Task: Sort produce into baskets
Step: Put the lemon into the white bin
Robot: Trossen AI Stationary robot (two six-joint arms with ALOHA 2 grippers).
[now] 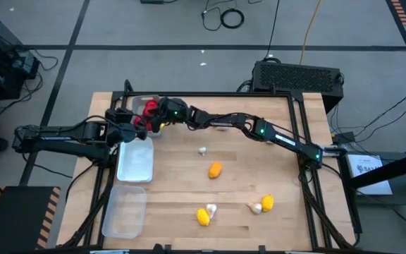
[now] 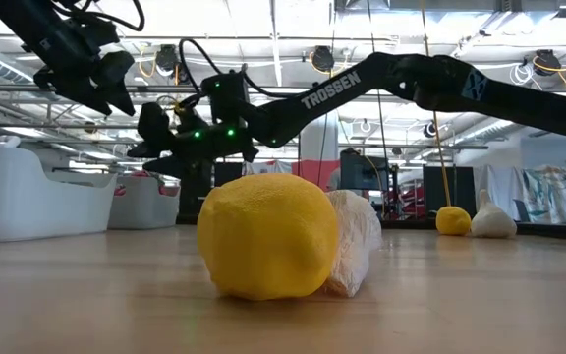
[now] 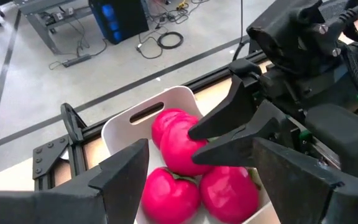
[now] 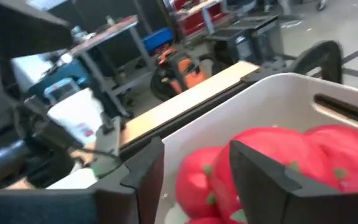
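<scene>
Dropping tomatoes in the far tray

Right gripper (image 4: 191,168) grips a tomato in the tomato tray (image 3: 166,102); left gripper (image 3: 197,180) open beside it. Tomatoes (image 3: 185,149) look light, slick: pinch mid-body.

I work in a robotics lab: my wooden surface (image 1: 189,190) sits in a metal frame on a grey taped floor. Cables (image 1: 224,15) trail about, a black computer case (image 1: 298,76) stands behind (vented top), and ceiling lights (image 2: 322,59) hang over open bays.

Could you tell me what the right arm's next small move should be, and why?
Probably lift the right pincer clear of the far tray. Its fingers hold one of the four red pieces already in there, while yellow pieces and garlic bulbs lie unsorted on the table.
</scene>
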